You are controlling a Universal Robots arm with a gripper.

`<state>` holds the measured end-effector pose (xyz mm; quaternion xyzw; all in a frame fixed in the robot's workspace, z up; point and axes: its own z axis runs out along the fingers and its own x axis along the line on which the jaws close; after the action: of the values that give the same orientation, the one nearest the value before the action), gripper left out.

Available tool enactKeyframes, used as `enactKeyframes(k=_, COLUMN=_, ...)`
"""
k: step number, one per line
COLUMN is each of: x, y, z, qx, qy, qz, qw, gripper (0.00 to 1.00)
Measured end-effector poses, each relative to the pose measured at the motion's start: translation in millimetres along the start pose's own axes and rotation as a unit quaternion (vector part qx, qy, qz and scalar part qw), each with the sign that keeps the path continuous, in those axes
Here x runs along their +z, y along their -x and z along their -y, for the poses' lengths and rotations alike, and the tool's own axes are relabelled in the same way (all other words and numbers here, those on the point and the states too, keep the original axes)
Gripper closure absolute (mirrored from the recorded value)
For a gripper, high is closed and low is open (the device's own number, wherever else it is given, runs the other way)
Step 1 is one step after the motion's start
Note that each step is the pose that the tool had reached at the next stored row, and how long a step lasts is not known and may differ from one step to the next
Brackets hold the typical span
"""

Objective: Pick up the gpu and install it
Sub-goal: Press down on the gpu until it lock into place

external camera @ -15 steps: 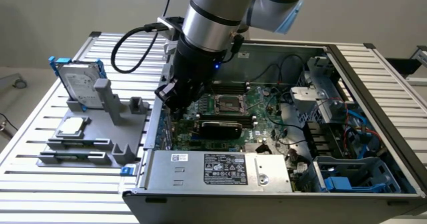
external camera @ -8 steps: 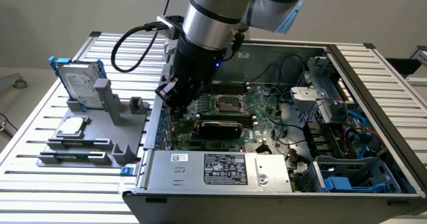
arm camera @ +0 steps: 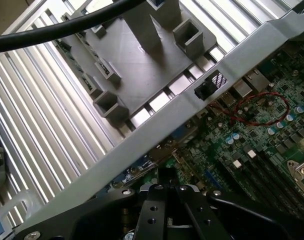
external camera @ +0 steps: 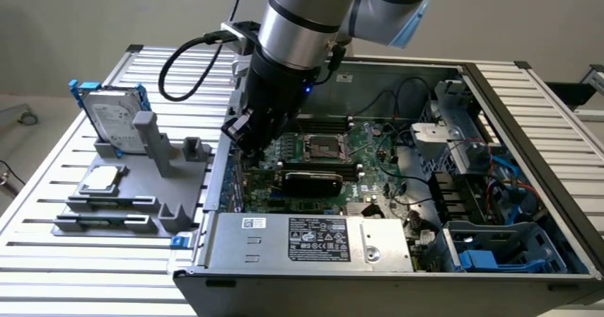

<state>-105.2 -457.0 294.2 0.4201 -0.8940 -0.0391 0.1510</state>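
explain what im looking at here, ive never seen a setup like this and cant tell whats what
This is a robot arm working on an open desktop computer case that lies on a slatted metal table. One picture comes from a camera standing off the arm, the other from a camera on its wrist. The arm ends in a black pincer, shut, down inside the case over the green motherboard. A thin black-shrouded graphics card sits on that board; the pincer is not gripping it. Beside the case, a grey plastic holder carries a silver hard drive in a blue frame and a small square silver processor chip.

Ext cam high, angled down; wrist cam close; both see motherboard (external camera: 330,154).
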Motion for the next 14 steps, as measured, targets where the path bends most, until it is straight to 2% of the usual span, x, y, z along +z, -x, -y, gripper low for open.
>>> enactKeyframes(k=5, x=2.3, y=0.7, z=-2.4, qx=-0.001, qy=0.002, qz=0.0021, qw=1.0, gripper=0.89)
enactKeyframes(k=14, x=2.7, y=2.8, z=-4.7, qx=-0.002, qy=0.0055, qz=-0.0002, qw=1.0, gripper=0.89)
